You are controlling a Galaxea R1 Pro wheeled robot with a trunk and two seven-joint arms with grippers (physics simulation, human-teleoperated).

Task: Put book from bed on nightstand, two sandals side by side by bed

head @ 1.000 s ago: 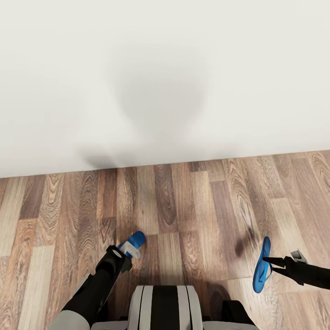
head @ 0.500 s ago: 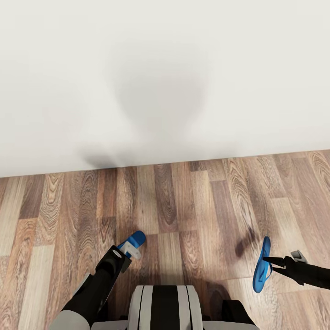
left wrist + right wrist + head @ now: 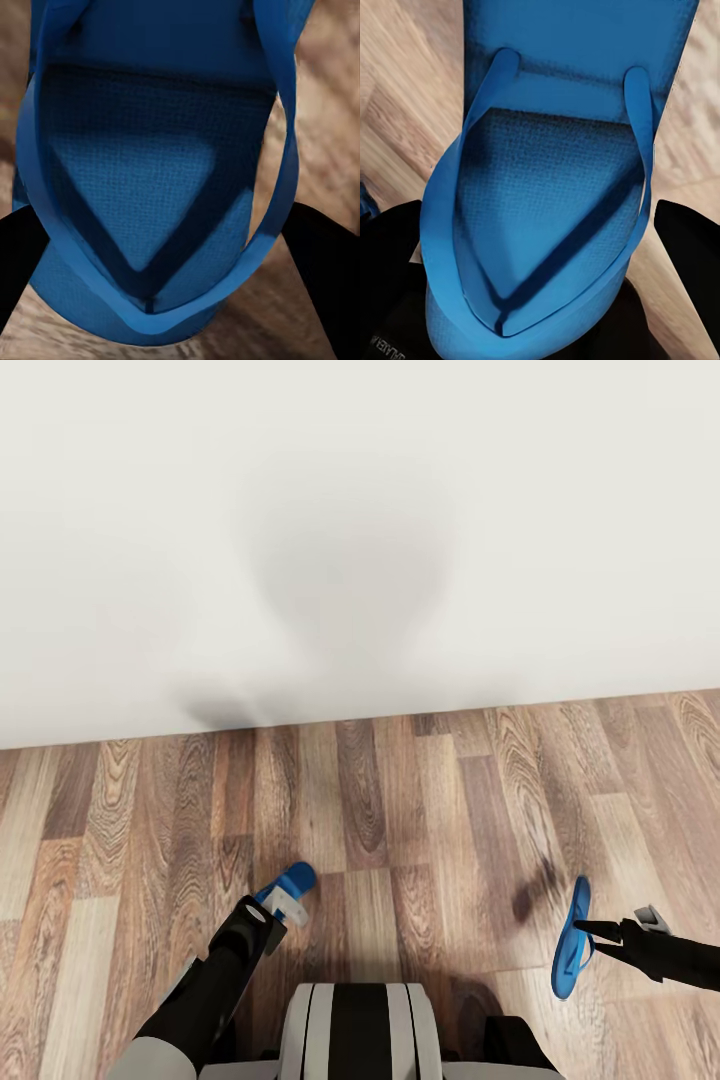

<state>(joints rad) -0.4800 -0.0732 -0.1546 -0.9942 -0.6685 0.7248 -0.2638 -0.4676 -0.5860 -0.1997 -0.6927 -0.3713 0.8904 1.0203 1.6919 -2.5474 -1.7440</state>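
One sandal (image 3: 293,884) left, the other (image 3: 571,952) right, wall (image 3: 360,540) ahead.

White wall (image 3: 360,540): blocking all passage ahead. Wood floor (image 3: 400,810): lying open between wall and grippers. Blue sandals (image 3: 290,885) (image 3: 572,940): occupying both grippers (image 3: 283,905) (image 3: 585,935)

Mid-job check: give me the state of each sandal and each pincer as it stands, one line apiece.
Left pincer: shut on the left sandal.
Left sandal: held off the floor, heel end pointing toward the wall.
Right pincer: shut on the right sandal.
Right sandal: held on edge above the floor, casting a shadow on the planks.
Floor: wood planks running up to a white wall.
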